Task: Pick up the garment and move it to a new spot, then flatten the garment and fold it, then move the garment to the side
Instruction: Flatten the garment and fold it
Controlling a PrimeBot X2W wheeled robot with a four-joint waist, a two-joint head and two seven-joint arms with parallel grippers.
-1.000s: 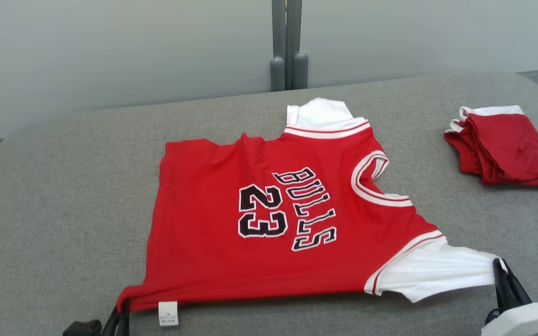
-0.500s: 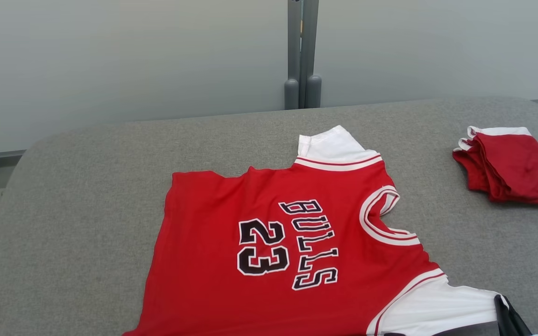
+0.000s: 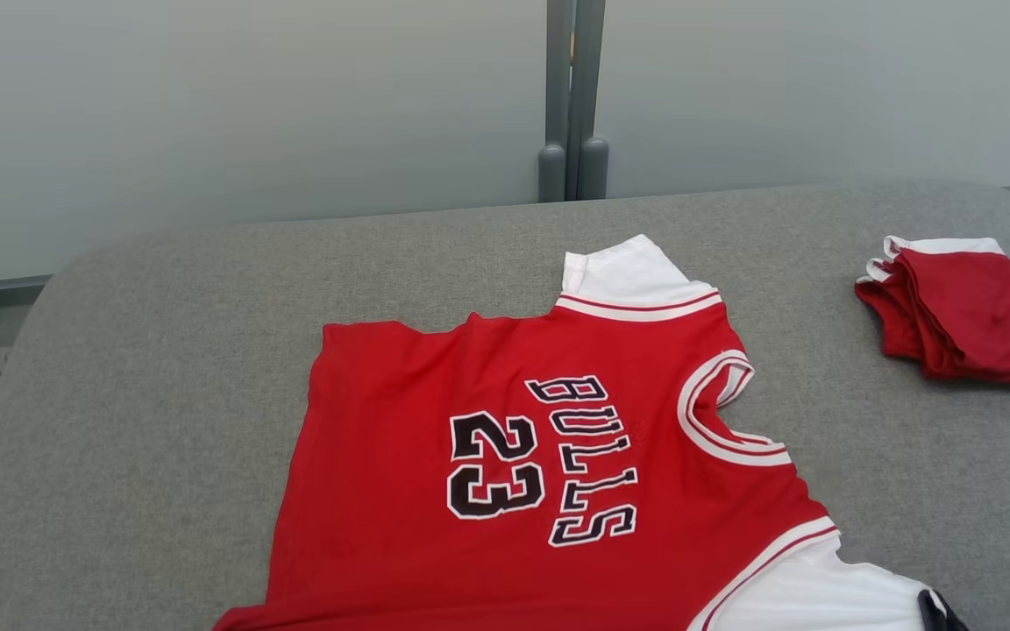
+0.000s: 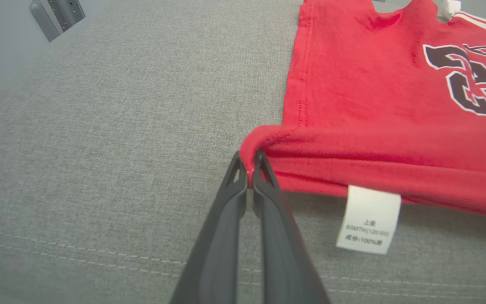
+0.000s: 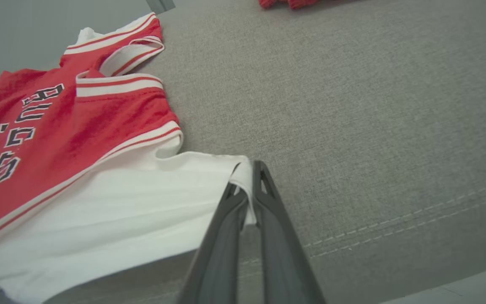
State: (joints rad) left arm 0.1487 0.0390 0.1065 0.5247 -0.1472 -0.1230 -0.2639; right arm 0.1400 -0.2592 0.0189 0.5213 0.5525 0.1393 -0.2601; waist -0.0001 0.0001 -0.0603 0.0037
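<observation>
Grey counter (image 3: 163, 350) is carrying the red Bulls jersey (image 3: 382, 491); left pincer (image 4: 249, 164) is clamping its hem corner (image 4: 260, 137), right pincer (image 5: 248, 174) clamping its white sleeve (image 5: 120, 202).

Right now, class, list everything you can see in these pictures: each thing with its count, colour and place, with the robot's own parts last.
jersey: one, red with white sleeves and black BULLS 23, spread mid-table
care label: one, white, hanging from the jersey's near edge
folded pile: one, red with white trim, table's right, apart from the jersey
table: one, grey fabric, under everything
posts: two, grey, upright behind the table
left gripper: one, dark, shut on the jersey's red corner
right gripper: one, dark, shut on the jersey's white sleeve
</observation>
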